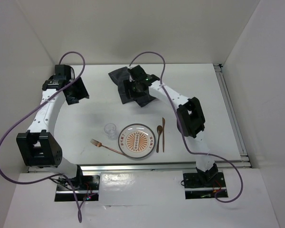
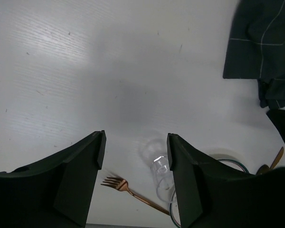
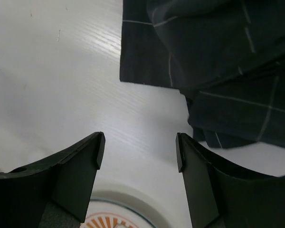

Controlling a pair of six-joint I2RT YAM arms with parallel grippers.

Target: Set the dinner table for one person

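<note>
Dinner table (image 1: 92, 111): large white top lying under everything, with metal rails along its near and right edges.
Place setting: patterned plate (image 1: 137, 140) near the front edge; clear glass (image 1: 110, 129) and copper fork (image 1: 107, 146) on its left; copper spoon (image 1: 159, 137) and slim copper utensil (image 1: 163, 135) on its right.
Cloth (image 1: 118, 76): dark grey, checked, crumpled, at far centre.
Left gripper (image 2: 135, 142): jaws apart, empty, over bare table at far left.
Right gripper (image 3: 140, 142): jaws apart, grasping nothing, at the cloth's near edge.

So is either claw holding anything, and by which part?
Nothing is held. The left end effector and right end effector are both open and empty; the dark checked cloth lies beyond the right one, ungripped.
</note>
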